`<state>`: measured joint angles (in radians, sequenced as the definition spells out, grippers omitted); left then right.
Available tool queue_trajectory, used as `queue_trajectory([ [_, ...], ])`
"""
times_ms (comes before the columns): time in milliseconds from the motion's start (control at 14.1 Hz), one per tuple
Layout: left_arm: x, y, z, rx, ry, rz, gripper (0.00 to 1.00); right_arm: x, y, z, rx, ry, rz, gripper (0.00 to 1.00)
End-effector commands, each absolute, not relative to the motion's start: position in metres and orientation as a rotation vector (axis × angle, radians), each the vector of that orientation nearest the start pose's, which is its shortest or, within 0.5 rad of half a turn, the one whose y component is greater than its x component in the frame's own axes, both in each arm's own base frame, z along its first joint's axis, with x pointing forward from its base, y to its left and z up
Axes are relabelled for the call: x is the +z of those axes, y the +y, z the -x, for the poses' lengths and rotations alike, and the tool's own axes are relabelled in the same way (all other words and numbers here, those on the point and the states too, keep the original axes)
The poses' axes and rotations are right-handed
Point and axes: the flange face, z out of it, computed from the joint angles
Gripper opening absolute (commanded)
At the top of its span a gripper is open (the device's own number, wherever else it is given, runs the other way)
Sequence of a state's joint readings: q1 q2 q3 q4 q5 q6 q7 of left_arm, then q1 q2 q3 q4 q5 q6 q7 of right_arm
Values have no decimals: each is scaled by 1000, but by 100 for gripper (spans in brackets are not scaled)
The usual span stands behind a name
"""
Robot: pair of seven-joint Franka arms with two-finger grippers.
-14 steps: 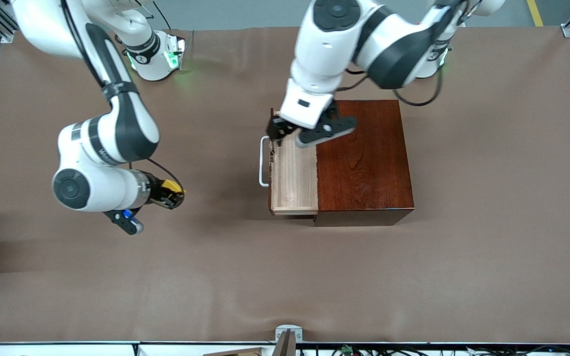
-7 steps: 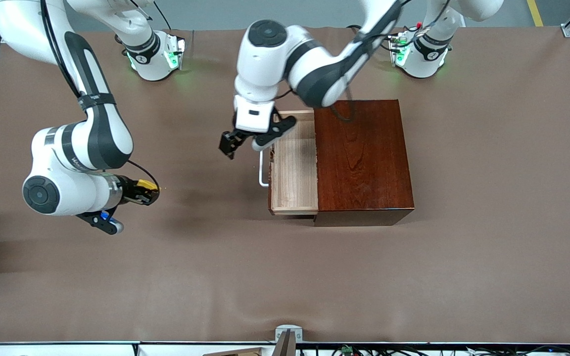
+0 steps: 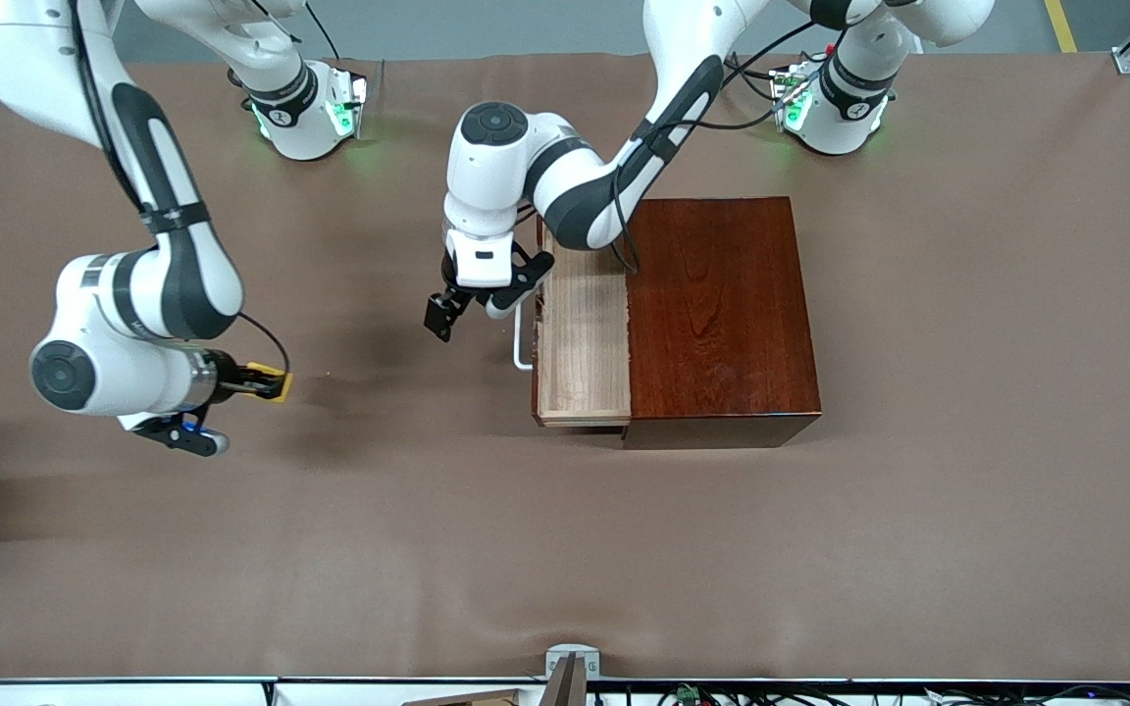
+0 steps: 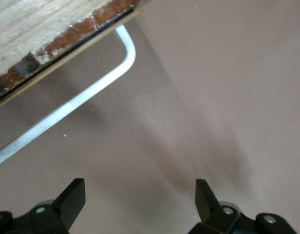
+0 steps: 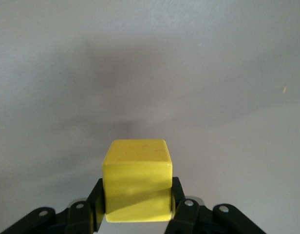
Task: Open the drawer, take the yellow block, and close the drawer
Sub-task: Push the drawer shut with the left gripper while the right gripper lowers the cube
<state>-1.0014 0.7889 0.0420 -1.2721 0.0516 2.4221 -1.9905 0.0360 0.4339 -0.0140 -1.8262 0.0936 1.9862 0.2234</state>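
Observation:
The drawer [image 3: 582, 338] of the dark reddish-brown box [image 3: 722, 314] stands pulled out, and its pale wood interior shows nothing inside. Its white bar handle [image 3: 522, 341] [image 4: 86, 95] faces the right arm's end of the table. My left gripper [image 3: 449, 306] [image 4: 139, 195] hangs open over bare table just beside that handle, apart from it. My right gripper [image 3: 253, 383] [image 5: 137, 197] is over the table toward the right arm's end, shut on the yellow block [image 3: 269, 382] [image 5: 137, 187], which sticks out past the fingertips.
Brown cloth [image 3: 565, 549] covers the whole table. The box is the only obstacle, at mid-table toward the left arm's end. Both arm bases [image 3: 305, 113] stand along the table edge farthest from the front camera.
My left gripper swung off the open drawer and came down beside the handle. My right arm carried the yellow block farther from the drawer, toward the right arm's end.

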Motion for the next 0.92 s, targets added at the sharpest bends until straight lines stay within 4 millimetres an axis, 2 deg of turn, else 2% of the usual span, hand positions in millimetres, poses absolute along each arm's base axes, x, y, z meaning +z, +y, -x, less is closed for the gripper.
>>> queue_trajectory([
  [0,310,-646,-441,-214,-1753,2976,100,254,-29,-588,362,222,3046,0],
  [71,298,-641,-444,-218,-1752,2932,100,247,-39,-584,338,161,3046,0],
  [212,291,-635,-446,-227,-1750,2881,100,241,-53,-579,349,117,3048,0],
  [425,291,-620,-457,-256,-1752,2798,100,228,-69,-565,387,111,3074,0],
  [637,286,-603,-466,-270,-1753,2712,100,209,-68,-549,360,96,3091,0],
  [849,285,-580,-479,-256,-1758,2598,100,200,-65,-542,339,92,3096,0],
])
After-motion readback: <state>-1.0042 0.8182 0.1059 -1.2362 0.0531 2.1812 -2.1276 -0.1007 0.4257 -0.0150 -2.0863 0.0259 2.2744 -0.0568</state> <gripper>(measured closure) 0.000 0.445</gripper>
